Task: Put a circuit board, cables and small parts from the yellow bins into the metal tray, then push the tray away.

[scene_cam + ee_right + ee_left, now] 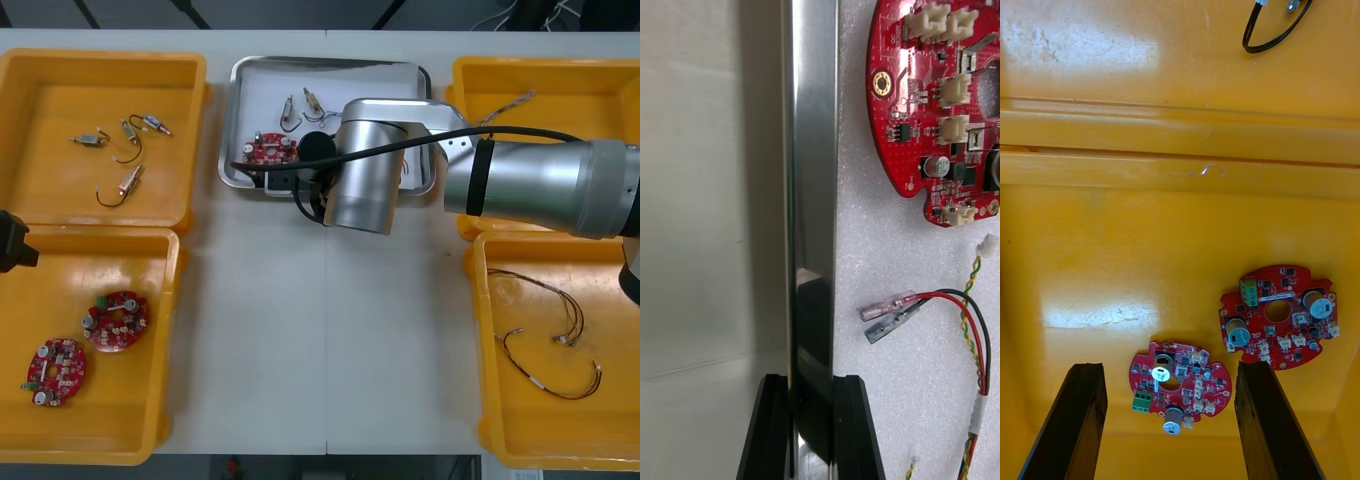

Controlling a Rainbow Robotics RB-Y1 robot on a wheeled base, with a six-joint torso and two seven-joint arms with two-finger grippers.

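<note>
The shiny rectangular metal tray (330,62), white inside, sits far-centre on the light surface (330,330) between yellow plastic bins (100,60); we see the right jaws clamped on its near wall, beside a round red circuit board (917,112). The left jaws hang open over two more boards (1259,330).

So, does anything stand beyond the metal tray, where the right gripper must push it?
Nothing visible does. The right gripper is shut on the metal tray at its near rim; past the far rim lies bare table. The yellow bins stand at its sides. The left gripper hangs over one.
</note>
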